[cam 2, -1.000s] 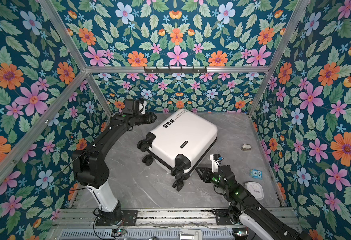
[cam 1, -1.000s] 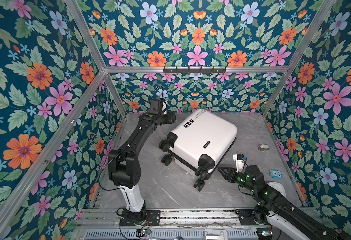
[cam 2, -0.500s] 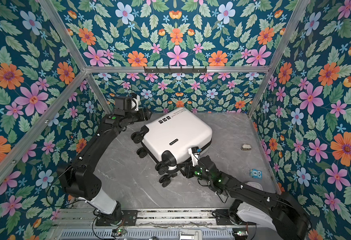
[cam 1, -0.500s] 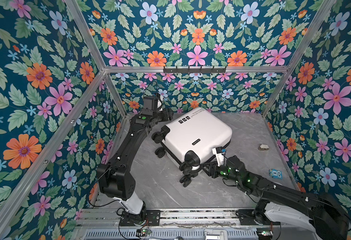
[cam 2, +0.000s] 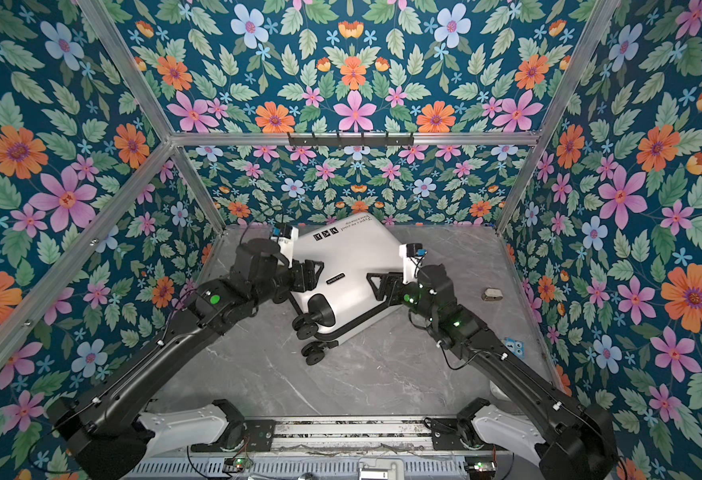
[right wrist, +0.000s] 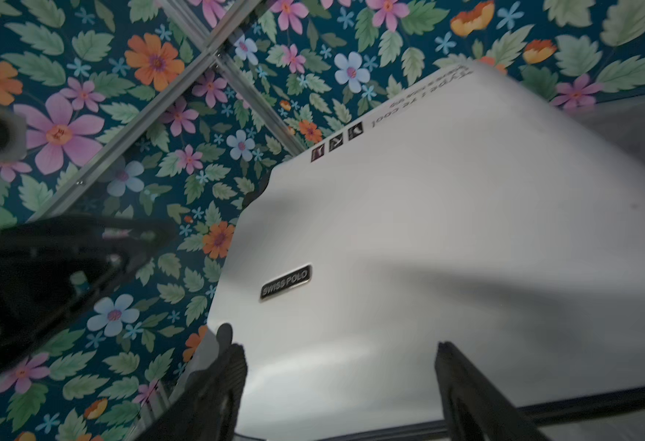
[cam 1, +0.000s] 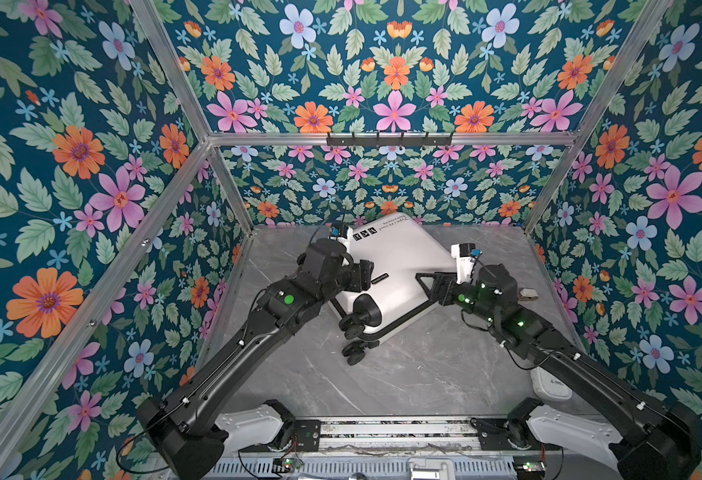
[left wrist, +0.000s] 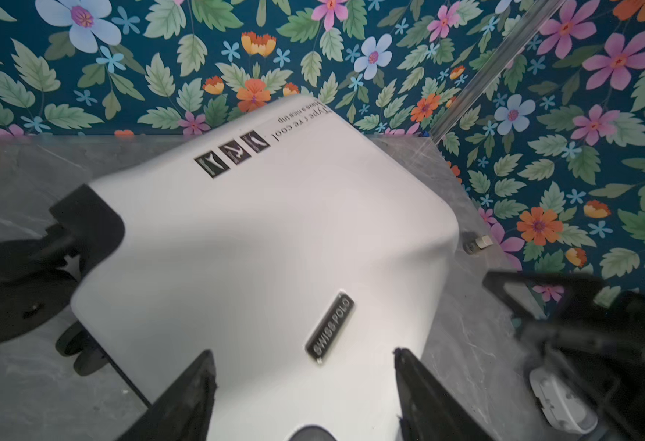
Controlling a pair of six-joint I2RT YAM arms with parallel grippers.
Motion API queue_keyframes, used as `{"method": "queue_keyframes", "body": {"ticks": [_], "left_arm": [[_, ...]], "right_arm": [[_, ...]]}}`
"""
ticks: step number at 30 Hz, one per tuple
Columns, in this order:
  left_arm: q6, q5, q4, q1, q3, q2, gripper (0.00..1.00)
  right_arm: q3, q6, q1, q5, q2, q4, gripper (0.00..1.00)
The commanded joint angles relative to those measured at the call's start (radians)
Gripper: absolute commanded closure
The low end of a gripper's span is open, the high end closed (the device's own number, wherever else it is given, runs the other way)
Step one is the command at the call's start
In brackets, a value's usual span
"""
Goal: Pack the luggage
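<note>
Even light, soft shadows on luggage (right wrist: 447, 267)

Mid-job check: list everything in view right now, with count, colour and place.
luggage: one, white with black wheels, closed, back middle of the table
small object: one, grey-beige, on the table right of the luggage
small item: one, blue, by the right wall
flat device: one, white, front right, partly hidden
hook rail: one, black, back frame bar
table: one, grey marble
left claw: black, open, over the luggage
right claw: black, open, over the luggage
</note>
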State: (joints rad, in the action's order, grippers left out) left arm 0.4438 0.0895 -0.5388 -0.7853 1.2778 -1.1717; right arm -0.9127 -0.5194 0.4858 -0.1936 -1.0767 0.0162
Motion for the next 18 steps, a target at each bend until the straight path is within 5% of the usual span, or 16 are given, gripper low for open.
{"method": "queue_keyframes", "body": {"ticks": [1, 8, 18], "left_arm": [[0.133, 0.119, 0.034, -0.121, -0.048, 0.014, 0.26], [0.203, 0.155, 0.154, -0.336, -0.108, -0.064, 0.26], [0.236, 0.212, 0.251, -0.324, -0.320, -0.037, 0.26]], "right_arm": [[-0.067, 0.023, -0.139, -0.078, -0.029, 0.192, 0.21], [-0.163, -0.158, -0.471, -0.264, -0.260, 0.191, 0.20], [-0.289, -0.210, -0.522, -0.478, -0.651, 0.063, 0.25]]}}
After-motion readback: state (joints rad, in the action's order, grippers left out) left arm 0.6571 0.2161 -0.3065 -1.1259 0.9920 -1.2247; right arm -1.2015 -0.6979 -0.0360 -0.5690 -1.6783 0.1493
